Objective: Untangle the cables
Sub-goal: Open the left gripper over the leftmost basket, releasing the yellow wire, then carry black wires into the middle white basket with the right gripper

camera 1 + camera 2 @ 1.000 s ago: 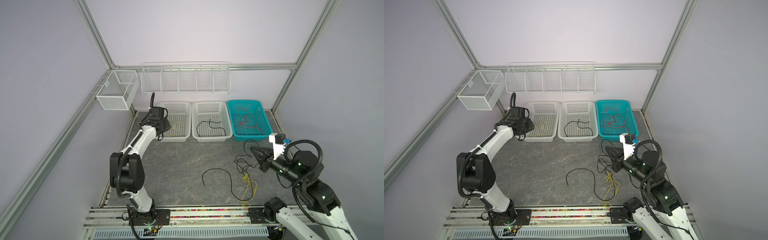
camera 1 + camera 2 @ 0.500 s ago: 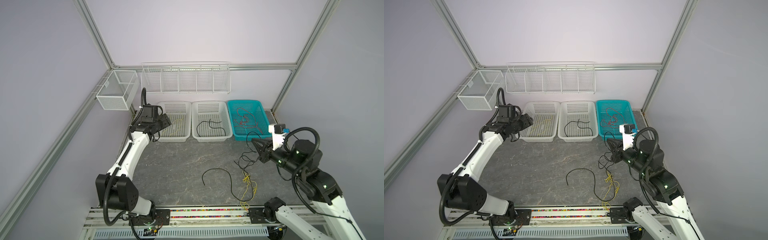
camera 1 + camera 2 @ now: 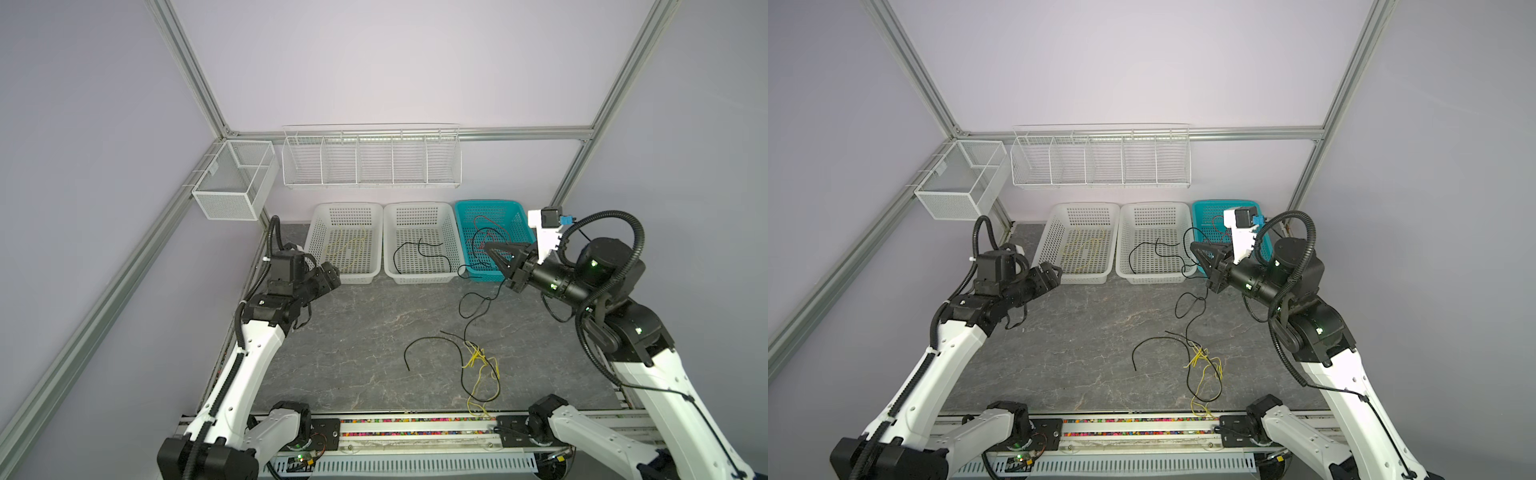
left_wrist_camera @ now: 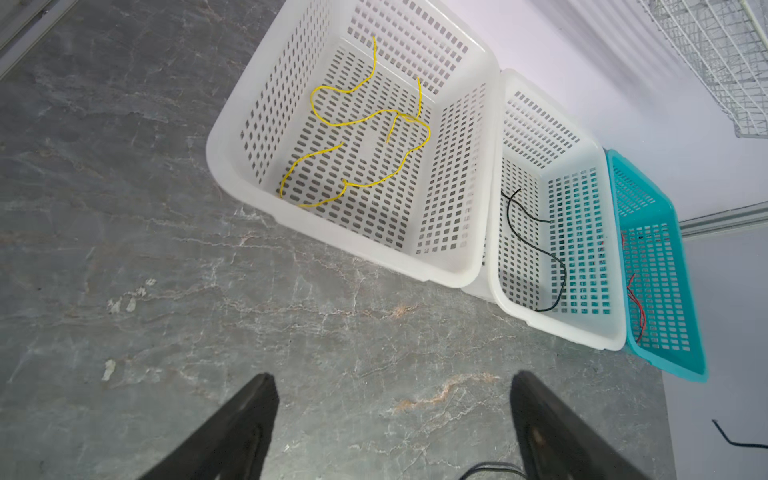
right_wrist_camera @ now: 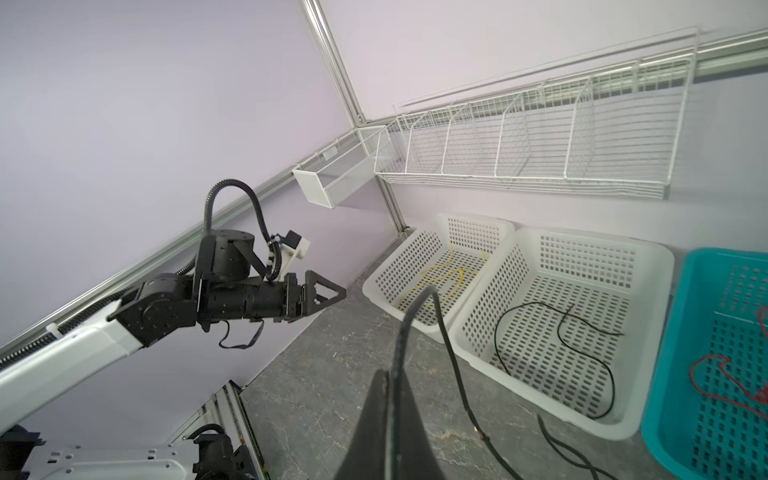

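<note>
Black cable [image 5: 401, 328] clamped in our right pincer [image 3: 487, 247], left pincer [image 4: 392, 376] gaping empty, we draw it from the yellow tangle [image 3: 478, 359] below; next, probably, the white basket [image 3: 415, 278] alongside.

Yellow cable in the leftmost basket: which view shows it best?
The left wrist view: the yellow cable lies close and whole on the basket floor. In both top views the cable is small and faint. The right wrist view shows it far off, partly behind a black cable.
</note>
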You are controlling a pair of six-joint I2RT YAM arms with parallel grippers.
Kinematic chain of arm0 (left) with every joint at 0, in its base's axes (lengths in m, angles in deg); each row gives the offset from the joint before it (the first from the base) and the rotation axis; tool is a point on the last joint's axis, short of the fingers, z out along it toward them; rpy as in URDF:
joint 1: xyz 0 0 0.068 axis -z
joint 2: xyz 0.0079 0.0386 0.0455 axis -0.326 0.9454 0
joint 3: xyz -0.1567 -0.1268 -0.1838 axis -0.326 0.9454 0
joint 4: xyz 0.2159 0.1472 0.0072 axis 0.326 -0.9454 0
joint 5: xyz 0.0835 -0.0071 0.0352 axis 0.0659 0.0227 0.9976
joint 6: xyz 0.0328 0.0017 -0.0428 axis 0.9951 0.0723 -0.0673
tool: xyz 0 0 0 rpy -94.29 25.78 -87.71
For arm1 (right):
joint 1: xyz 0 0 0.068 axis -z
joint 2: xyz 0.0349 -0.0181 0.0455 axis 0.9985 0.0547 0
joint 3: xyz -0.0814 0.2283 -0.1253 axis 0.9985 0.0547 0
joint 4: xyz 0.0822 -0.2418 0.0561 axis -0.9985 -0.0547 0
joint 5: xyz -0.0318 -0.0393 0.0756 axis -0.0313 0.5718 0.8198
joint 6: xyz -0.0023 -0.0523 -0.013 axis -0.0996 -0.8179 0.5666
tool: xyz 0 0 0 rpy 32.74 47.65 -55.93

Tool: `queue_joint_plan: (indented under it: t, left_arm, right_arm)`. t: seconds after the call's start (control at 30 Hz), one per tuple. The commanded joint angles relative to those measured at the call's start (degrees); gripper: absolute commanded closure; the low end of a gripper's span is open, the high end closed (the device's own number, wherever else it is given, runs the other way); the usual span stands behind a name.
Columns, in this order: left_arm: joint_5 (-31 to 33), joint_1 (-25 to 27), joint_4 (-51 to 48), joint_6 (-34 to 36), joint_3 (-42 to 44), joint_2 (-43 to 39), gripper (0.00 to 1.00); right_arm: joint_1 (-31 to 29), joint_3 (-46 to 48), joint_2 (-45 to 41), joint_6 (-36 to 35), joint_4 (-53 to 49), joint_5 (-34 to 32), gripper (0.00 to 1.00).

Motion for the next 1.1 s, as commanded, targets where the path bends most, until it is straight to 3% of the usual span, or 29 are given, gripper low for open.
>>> queue_joint_plan:
  t: [0.0, 0.23, 0.47, 0.73, 1.07]
  left_arm:
    - [3.6, 0.3, 0.1, 2.0, 3.6, -3.6, 0.06]
    - [2.7, 0.4, 3.1, 2.0, 6.2, -5.6, 0.06]
    - [1.0, 0.4, 3.9, 2.0, 6.4, -5.6, 0.06]
    - [0.6, 0.4, 4.2, 2.0, 6.6, -6.2, 0.05]
    - [-0.1, 0.3, 4.2, 1.8, 6.6, -5.8, 0.03]
  right_arm:
    - [-0.3, -1.7, 2.6, 3.4, 10.4, 5.3, 0.94]
    - [-0.2, -11.5, 12.6, 6.8, 11.9, 6.8, 0.94]
    - [-0.2, -21.0, 17.5, 2.8, 8.3, 4.3, 0.94]
    - [0.0, -20.9, 22.1, 0.5, 8.3, 3.5, 0.94]
    - [0.5, -28.3, 34.5, -3.1, 7.7, 3.0, 0.94]
